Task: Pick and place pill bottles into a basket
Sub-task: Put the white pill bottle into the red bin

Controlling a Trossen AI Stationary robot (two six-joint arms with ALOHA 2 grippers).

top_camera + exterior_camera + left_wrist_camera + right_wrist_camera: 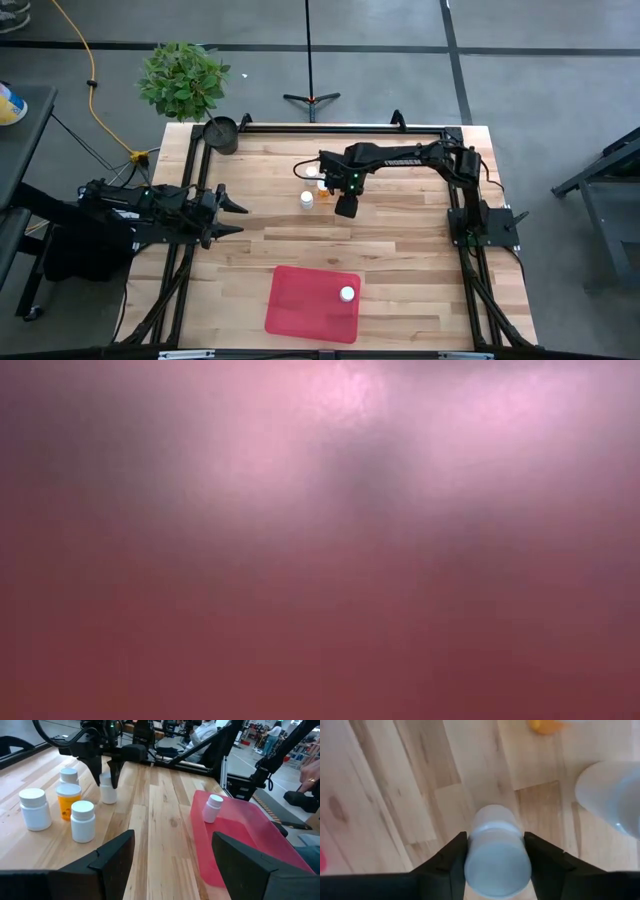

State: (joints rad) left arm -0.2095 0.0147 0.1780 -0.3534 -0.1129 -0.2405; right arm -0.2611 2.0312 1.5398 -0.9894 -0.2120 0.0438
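The right gripper [495, 851] has its fingers [445, 862] clamped on either side of a white-capped pill bottle [496, 851], which stands on the tabletop [400, 230] near the middle of its far half. The step in hand looks like the pick of this bottle: grip made, bottle not yet lifted. The next move calls for a straight lift clear of its neighbours, then a carry toward the near edge to the red basket [295, 300], where one bottle [347, 294] already stands by the right wall.

From the left wrist, four more bottles [82, 820] stand grouped just beside the gripped one, one of them orange-bodied, so the lift needs care not to knock them. The left gripper [170, 852] waits at the tabletop's left edge, its fingers apart and holding nothing.

The low view shows only a reddish blur, probably the basket wall pressed close. From above, the right arm hides the gripped bottle and some neighbours. A potted plant [183, 80] sits on the tabletop at the far left corner.
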